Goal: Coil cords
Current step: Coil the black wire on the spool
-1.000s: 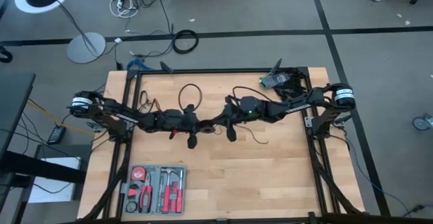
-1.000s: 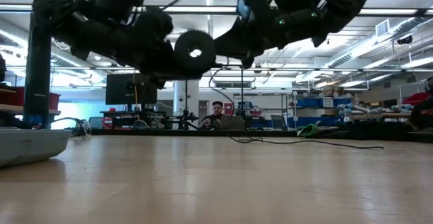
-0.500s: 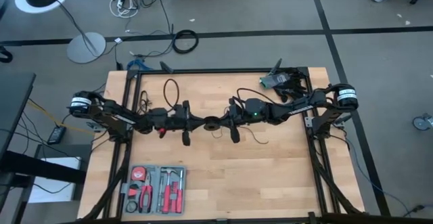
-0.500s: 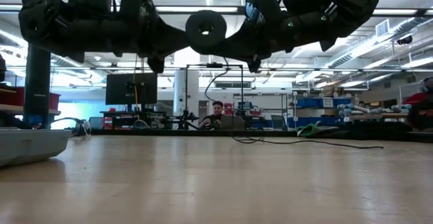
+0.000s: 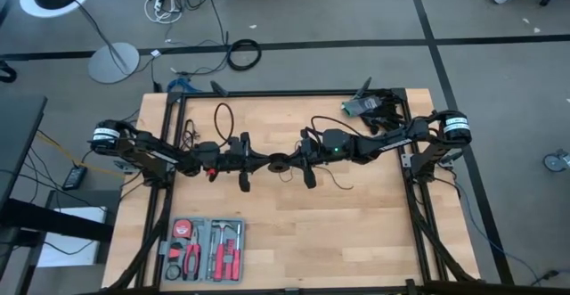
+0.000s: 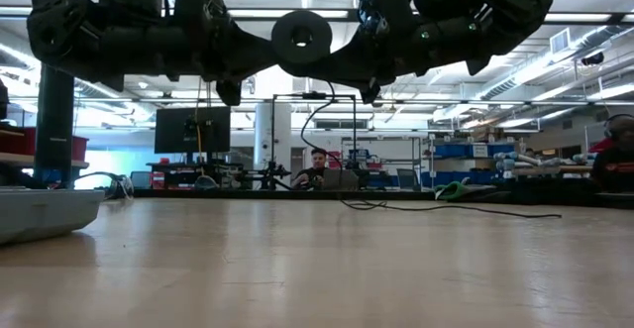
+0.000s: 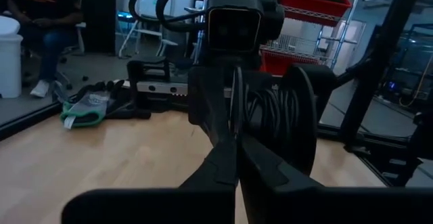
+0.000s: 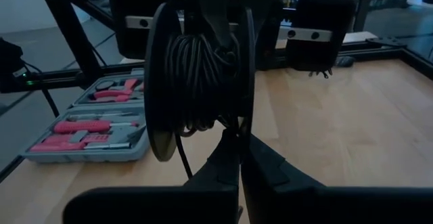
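The cords [image 5: 223, 115] loop hasn't shrunk since a second ago; we clamp both closed grippers on the spool [image 5: 278, 162] mid-table, winding on

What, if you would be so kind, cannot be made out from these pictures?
- High view: thin black wire is too fine to trace where the arms cover it.
- Right wrist view: round black spool hides what the right hand grips.
- Low view: grey tool tray is cut off by the edge.
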`<state>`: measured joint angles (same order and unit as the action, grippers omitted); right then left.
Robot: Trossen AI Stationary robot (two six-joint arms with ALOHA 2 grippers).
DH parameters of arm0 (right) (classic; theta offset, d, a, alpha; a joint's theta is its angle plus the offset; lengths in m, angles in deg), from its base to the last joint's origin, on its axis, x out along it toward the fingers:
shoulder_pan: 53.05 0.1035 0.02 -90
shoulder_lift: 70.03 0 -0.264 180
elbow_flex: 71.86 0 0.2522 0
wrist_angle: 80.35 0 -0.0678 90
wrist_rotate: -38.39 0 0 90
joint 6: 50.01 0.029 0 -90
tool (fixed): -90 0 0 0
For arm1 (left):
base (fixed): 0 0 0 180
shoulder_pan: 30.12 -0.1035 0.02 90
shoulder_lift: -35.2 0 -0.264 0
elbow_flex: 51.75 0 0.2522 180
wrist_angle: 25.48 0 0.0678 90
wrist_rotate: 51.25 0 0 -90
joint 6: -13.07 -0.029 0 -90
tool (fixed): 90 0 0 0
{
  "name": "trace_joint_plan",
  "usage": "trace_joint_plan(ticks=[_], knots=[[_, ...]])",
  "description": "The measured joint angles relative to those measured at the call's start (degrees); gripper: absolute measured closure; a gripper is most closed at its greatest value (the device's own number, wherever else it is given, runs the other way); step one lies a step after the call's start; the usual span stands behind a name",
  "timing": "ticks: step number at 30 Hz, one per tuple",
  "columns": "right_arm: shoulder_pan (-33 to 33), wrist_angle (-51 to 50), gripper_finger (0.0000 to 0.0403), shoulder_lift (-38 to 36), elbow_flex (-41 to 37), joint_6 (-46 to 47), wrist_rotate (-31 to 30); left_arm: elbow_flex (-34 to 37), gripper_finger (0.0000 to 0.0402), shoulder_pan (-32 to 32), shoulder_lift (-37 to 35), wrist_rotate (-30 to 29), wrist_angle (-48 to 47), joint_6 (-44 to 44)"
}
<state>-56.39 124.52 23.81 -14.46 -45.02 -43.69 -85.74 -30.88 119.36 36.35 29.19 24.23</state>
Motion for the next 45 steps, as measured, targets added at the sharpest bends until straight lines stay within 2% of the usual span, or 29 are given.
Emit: trace_joint_plan(ticks=[5,21,29,40,45], knots=[[-0.02,0.32,0.0403,0.00,0.00,-0.02,0.51,0.00,0.0386,0.02,0.02,-0.30,0.26,0.04],[0.00,1.03,0.0403,-0.09,0.13,-0.28,1.33,0.00,0.0334,0.02,0.11,0.83,1.47,2.62],[0.04,1.02,0.0403,-0.11,0.17,-0.31,1.46,-0.62,0.0333,0.00,0.11,3.31,0.48,2.66],[0.02,1.01,0.0403,-0.11,0.17,-0.28,2.24,-2.40,0.0334,0.00,0.13,3.18,-1.06,-0.58],[0.00,0.79,0.0403,-0.13,0.17,-0.26,2.19,-2.40,0.0359,0.02,0.13,2.18,-1.06,-1.92]])
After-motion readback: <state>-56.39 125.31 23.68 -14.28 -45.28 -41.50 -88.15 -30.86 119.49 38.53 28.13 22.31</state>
